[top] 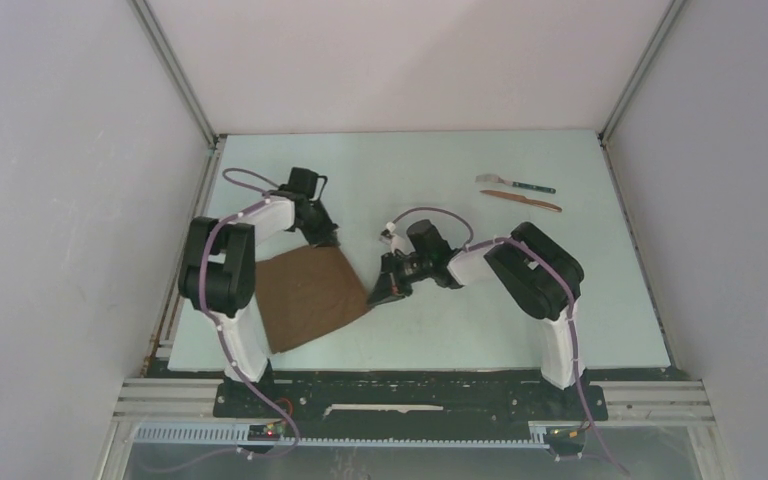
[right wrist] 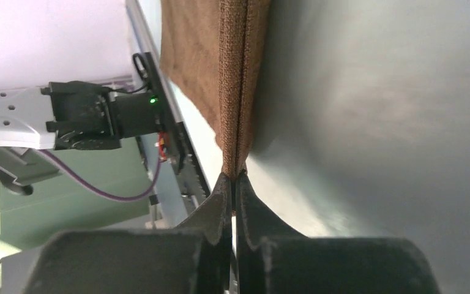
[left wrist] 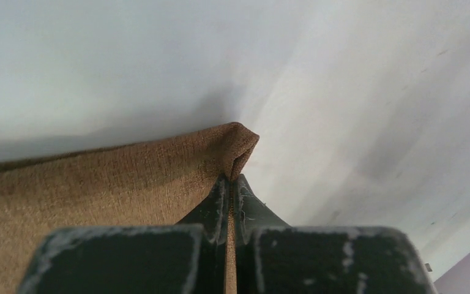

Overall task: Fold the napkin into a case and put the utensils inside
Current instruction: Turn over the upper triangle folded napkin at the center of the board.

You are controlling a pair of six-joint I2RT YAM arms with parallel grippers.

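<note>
The brown napkin (top: pixel 310 296) lies near the left arm, its edge between my grippers raised off the table. My left gripper (top: pixel 326 240) is shut on its far corner; the left wrist view shows the cloth (left wrist: pixel 128 177) pinched between the closed fingers, with the corner bunched just past the tips. My right gripper (top: pixel 375 297) is shut on the napkin's right corner, and the right wrist view shows a doubled edge of cloth (right wrist: pixel 235 86) held at its fingertips. The two utensils lie far right at the back: a silver-headed piece with a teal handle (top: pixel 516 183) and a reddish-brown knife-like stick (top: pixel 521 199).
Pale table (top: pixel 460 320) between grey side walls, with a black rail (top: pixel 410 385) at its near edge. The utensils lie well apart from the left arm, but just behind the right arm's elbow.
</note>
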